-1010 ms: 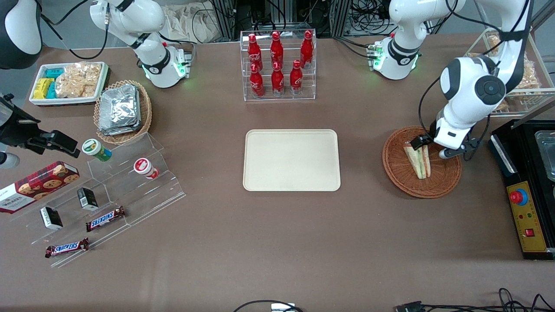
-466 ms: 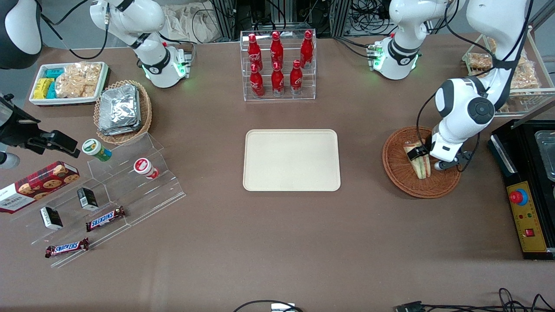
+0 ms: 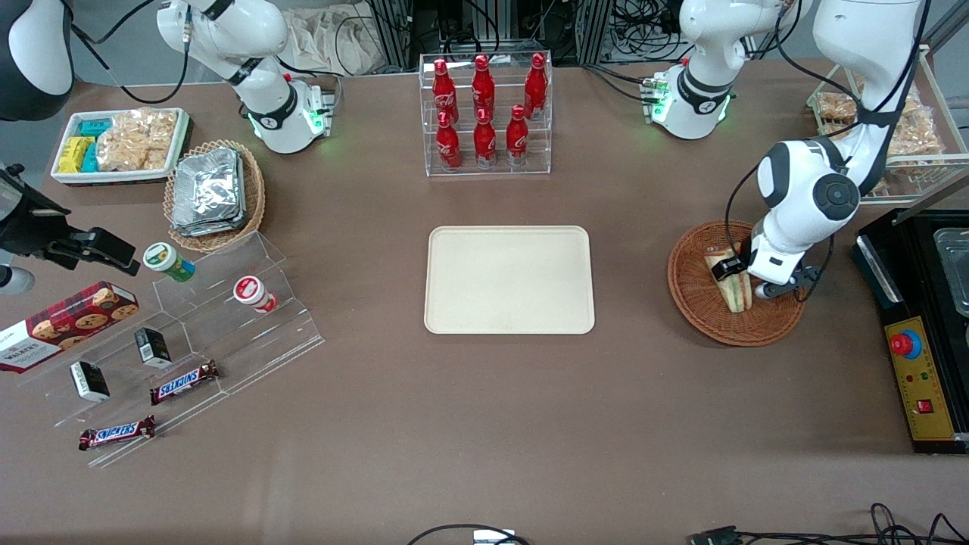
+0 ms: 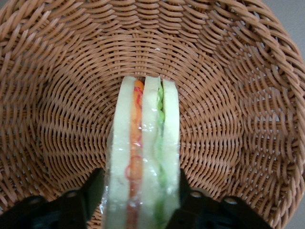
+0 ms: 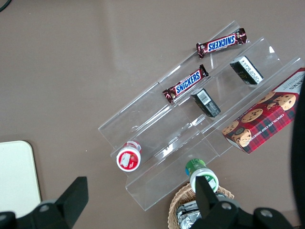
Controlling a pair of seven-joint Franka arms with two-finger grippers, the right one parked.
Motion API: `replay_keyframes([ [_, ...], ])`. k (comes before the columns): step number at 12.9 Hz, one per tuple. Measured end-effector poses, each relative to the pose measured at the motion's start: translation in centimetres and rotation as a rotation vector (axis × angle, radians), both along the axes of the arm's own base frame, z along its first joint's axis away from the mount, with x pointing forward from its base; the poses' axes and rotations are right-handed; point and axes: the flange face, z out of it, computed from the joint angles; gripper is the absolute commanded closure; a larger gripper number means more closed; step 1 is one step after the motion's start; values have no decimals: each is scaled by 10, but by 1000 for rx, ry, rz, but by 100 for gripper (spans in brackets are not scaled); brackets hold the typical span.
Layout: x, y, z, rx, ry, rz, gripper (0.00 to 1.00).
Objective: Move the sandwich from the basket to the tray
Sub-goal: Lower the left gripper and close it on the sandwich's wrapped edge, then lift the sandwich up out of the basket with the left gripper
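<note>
Fingers point(image 4: 93, 188) of the gripper point(image 4: 141, 200) are pressing against the two outer bread faces of the sandwich point(image 4: 143, 162), one on each flank, so that they are clamped on it. The sandwich is standing on edge in the basket point(image 4: 228, 119), its layers showing from above (white bread slices with an orange-red band on one side and a green band on the other). Its clear wrapping is catching light near the gripped end.

In the front view the gripper point(image 3: 746, 274) is sitting low inside the basket point(image 3: 693, 291), with the white wrist of the working arm directly above it. The sandwich point(image 3: 733, 291) is lying within the wicker rim, its narrow end pointing toward the front camera and its wider end hidden partly under the gripper. The basket is resting on the brown table point(image 3: 484, 424) toward the working arm's end.

The tray point(image 3: 509, 279) is lying flat at the middle of the table, well apart from the basket, and is carrying nothing. A clear rack of red bottles point(image 3: 484, 106) is standing farther from the front camera than the tray. A black control box point(image 3: 920, 378) with a red button is lying beside the basket, at the table's edge.
</note>
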Motion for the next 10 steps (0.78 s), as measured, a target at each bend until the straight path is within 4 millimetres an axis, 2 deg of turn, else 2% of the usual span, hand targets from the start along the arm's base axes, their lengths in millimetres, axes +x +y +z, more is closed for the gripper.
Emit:
replay_keyframes([
  [3, 1, -1, 4, 2, 8, -5, 86],
  [5, 3, -2, 20, 11, 32, -11, 86],
  [7, 4, -1, 63, 31, 68, -17, 86],
  [10, 8, -1, 168, 63, 121, -33, 85],
])
